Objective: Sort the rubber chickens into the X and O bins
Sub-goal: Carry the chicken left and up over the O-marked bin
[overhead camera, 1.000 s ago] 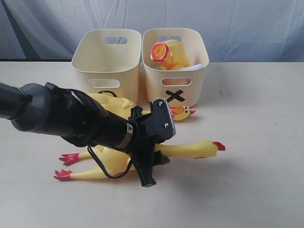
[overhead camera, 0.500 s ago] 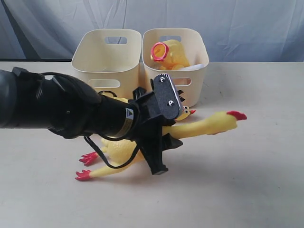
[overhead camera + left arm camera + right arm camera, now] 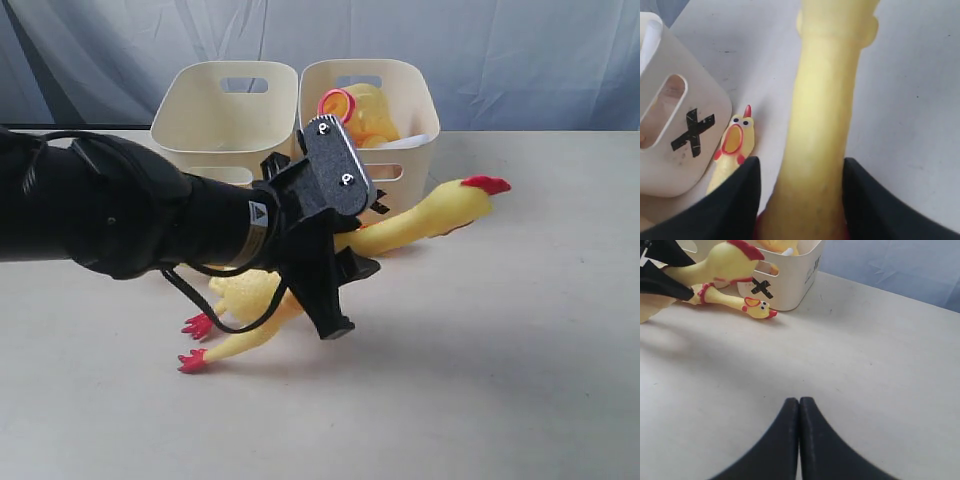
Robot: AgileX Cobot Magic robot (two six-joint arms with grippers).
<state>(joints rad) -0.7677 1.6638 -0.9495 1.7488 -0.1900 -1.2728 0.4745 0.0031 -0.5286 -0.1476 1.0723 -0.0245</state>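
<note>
- Left end effector (image 3: pixel 338 250) is partly open, with its jaws clamped on the neck of a rubber chicken (image 3: pixel 430 215). The neck fills the gap between the black fingers (image 3: pixel 742 200).
- The held chicken is tilted. Its head and red comb are up to the right, in front of the X bin (image 3: pixel 420 150) and clear of the table. Its body and red feet (image 3: pixel 195 360) hang low on the near-left; can't tell if the feet touch the table.
- Right end effector (image 3: pixel 799 401) is fully closed and holds nothing. It hovers over bare table, well apart from the bins.
- A second chicken (image 3: pixel 757 307) lies flat on the table just beside the near face of the X bin, beak open.
- Another yellow chicken (image 3: pixel 365 115) sits inside the X bin.
- The left bin (image 3: pixel 200 110) is just beside the X bin on its left. The arm hides its mark.
- Table (image 3: pixel 520 380): matte cream top with a few small dark specks, and soft shadows under the arm and chicken.
- Room: a wrinkled blue-grey cloth backdrop (image 3: pixel 500 60) hangs behind the table's far edge, with a dark strip (image 3: pixel 60 127) along that edge at far left.
- A black cable (image 3: pixel 230 325) loops under the left arm.
</note>
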